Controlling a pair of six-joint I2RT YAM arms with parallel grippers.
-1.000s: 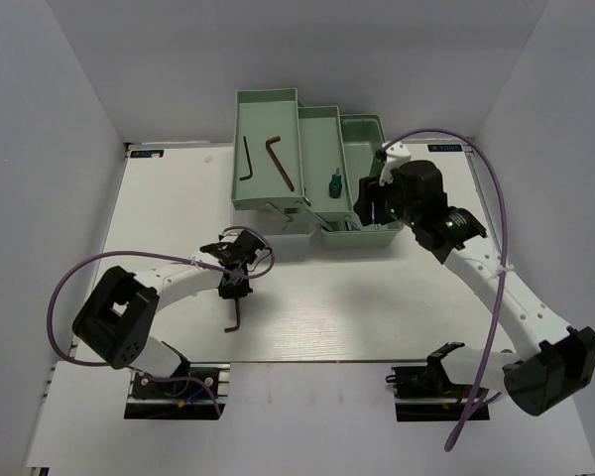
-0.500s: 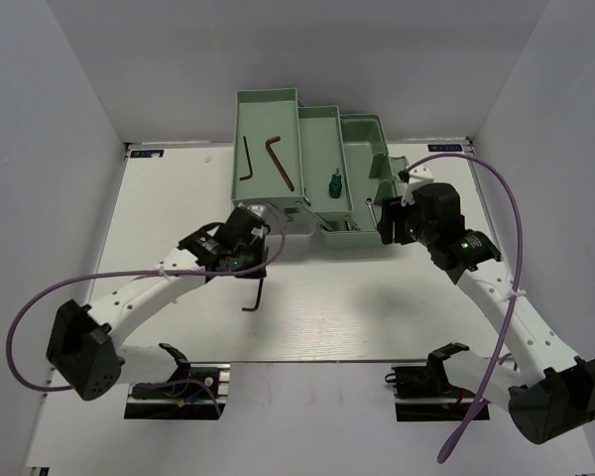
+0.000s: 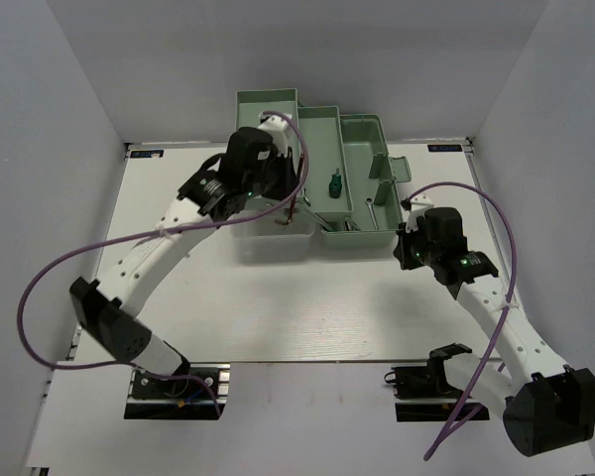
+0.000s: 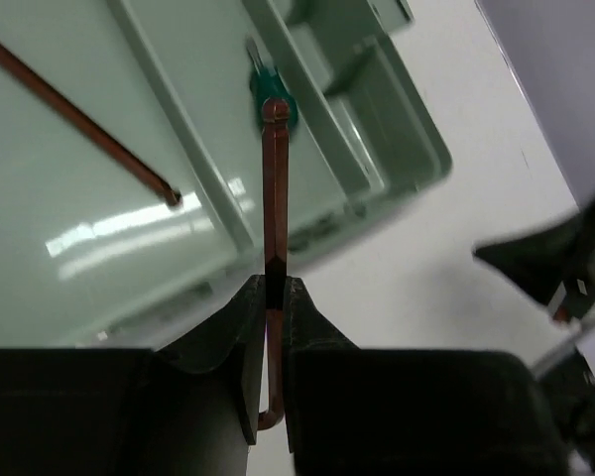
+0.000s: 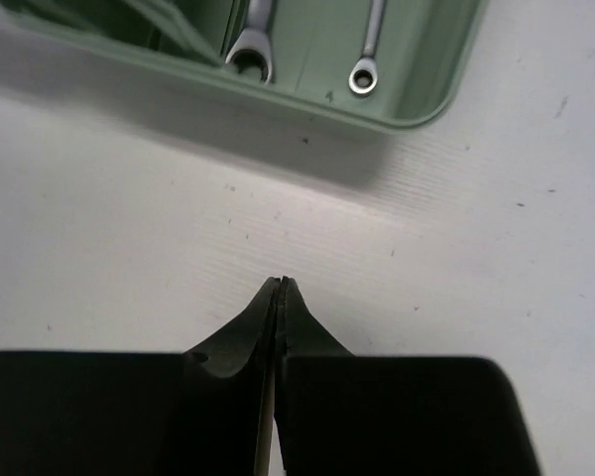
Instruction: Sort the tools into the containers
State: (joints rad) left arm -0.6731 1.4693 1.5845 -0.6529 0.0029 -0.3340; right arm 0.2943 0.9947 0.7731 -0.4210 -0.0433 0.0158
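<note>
The white table [image 3: 307, 297] is carrying the mint-green toolbox [image 3: 362, 127] at its far side. I am hovering the left gripper [image 4: 268, 285] over the near edge of its left tray [image 4: 40, 297], where another hex key [image 4: 69, 111] is lying. The right gripper [image 5: 280, 285] is hanging clenched and empty over bare table, just on the near side of the right compartment [image 5: 416, 89], which is holding two silver wrenches [image 5: 250, 45]. My left fingers are pinching a dark coppery hex key [image 4: 275, 198] around the middle of its long shank. The bend is sitting behind the pads and the tip is pointing toward the green screwdriver [image 4: 266, 81]. I am judging it light, stiff and slick. A thin rod like this may be pivoting in the pinch, so gripping around the middle is suiting it.
</note>
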